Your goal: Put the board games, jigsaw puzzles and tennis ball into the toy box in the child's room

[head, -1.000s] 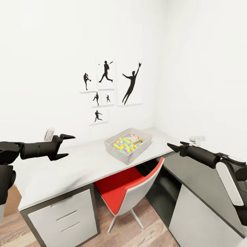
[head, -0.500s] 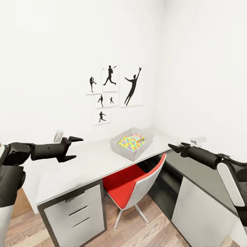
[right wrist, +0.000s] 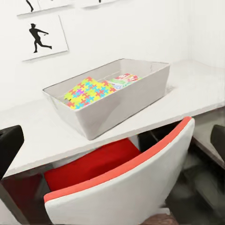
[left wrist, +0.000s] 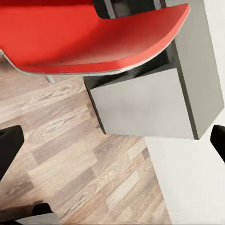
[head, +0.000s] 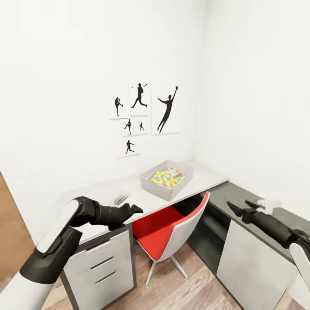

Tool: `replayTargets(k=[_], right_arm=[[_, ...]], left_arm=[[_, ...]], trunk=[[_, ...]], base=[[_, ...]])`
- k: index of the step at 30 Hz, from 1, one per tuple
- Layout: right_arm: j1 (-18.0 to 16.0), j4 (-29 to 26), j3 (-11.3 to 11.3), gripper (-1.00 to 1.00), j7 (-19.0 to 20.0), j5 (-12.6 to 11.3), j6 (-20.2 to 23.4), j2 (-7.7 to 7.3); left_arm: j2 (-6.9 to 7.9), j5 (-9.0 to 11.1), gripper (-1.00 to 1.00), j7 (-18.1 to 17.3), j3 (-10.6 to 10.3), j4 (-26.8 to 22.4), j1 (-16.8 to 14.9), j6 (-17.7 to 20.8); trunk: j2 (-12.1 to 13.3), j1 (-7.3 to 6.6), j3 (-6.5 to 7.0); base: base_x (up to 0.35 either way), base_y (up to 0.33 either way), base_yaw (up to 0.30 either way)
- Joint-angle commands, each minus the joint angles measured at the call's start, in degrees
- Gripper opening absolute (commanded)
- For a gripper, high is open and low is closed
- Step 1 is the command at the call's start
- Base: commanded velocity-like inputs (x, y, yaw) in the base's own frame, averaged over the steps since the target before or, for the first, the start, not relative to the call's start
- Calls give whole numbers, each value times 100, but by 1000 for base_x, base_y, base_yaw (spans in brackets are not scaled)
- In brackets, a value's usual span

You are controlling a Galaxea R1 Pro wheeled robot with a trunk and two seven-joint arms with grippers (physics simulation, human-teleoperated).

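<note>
Both grippers, left (head: 137, 209) and right (head: 230, 207), gape empty; toy box (head: 167, 184) at twelve o'clock looks light, stiff—grip its rim.

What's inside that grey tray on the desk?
In the toy box lies a jigsaw puzzle of yellow, pink, blue and green pieces, beside a printed box with red and white. Anything beneath them is covered.
</note>
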Motion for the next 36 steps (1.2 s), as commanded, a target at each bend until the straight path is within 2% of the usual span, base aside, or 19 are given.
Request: replayTargets(k=[1, 3, 5, 6, 9, 10, 14, 15, 19, 20, 23, 24, 25, 29, 30, 31, 33, 35, 36], right_arm=[[557, -4, -75, 100, 16, -36, -763, -7], [708, -4, -92, 100, 17, -32, -924, -18], [839, -4, -109, 100, 16, -26, -981, -36], [920, -4, -185, 100, 11, 31, -865, -46], [947, -2, -236, 100, 8, 181, -748, -35], [963, 42, -264, 100, 6, 609, -643, 6], [962, 481, -231, 100, 6, 801, -579, 19], [959, 900, -182, 100, -4, 881, -529, 26], [945, 1788, 82, 100, -102, 1292, -484, 60], [940, 2174, 223, 100, -185, 1532, -490, 90], [933, 2754, 361, 100, -292, 1776, -540, 172], [920, 3217, 416, 100, -337, 1875, -624, 255], [890, 3918, 478, 100, -374, 2044, -907, 350], [803, 5294, 625, 100, -429, 2577, -1685, 486], [774, 5822, 671, 100, -479, 2842, -1985, 559], [743, 6508, 715, 100, -723, 3180, -2322, 701], [735, 6707, 727, 100, -807, 3269, -2388, 740], [727, 7100, 747, 100, -920, 3367, -2427, 784], [724, 7219, 749, 100, -942, 3381, -2411, 790]], left_arm=[[-73, -339, 100, -303, -282, -3, 224, 9], [-89, -453, 100, -445, -343, -3, 296, 5], [-121, -705, 100, -572, -406, -3, 364, 3], [-167, -1161, 100, -680, -466, -3, 414, -9], [-184, -1402, 100, -815, -493, -3, 438, -27], [-196, -1623, 100, -1103, -513, -3, 552, -56], [-185, -1700, 100, -1191, -517, 4, 712, -70], [-176, -1925, 100, -1210, -520, 37, 933, -75], [-186, -2624, 100, -1239, -531, 81, 1448, -77], [-191, -3005, 100, -1277, -549, 92, 1770, -78], [-190, -3472, 100, -1377, -581, 123, 2210, -90], [-168, -3695, 100, -1447, -595, 245, 2477, -132], [-146, -3904, 100, -1518, -600, 742, 2717, -321], [-155, -4349, 100, -1736, -618, 2317, 2992, -1013], [-169, -4603, 100, -2022, -635, 3149, 3061, -1435], [-182, -5089, 100, -3195, -695, 4707, 3133, -2282], [-184, -5226, 100, -3751, -712, 5323, 3151, -2639], [-187, -5346, 100, -4621, -712, 6334, 3170, -3368], [-188, -5351, 100, -4784, -702, 6534, 3173, -3557]], trunk=[[-5, 1, -6], [-5, 1, -6], [-5, 1, -6], [-5, 1, -6], [-5, 1, -6], [-5, 1, -6], [-5, 1, -6], [-5, 1, -6], [-5, 1, -6], [-5, 1, -6], [-5, 1, -6], [-5, 1, -6], [-5, 1, -6], [-5, 1, -6], [-5, 1, -6], [-5, 1, -6], [-5, 1, -6], [-5, 1, -6], [-5, 1, -6]], base=[[-2, 3, -1], [-1, 2, -1], [-1, 1, 0], [0, 0, 0], [-29, 0, 0], [-245, 0, 0], [-286, 0, 0], [-213, 0, 0], [-126, 0, 0], [-56, 0, 0], [-36, 0, 0], [-18, 0, 0], [-12, 0, 0], [-7, 0, 0], [-3, 0, 0], [-1, 0, -10], [-1, 0, -7], [0, 0, -3], [0, 0, -2]])
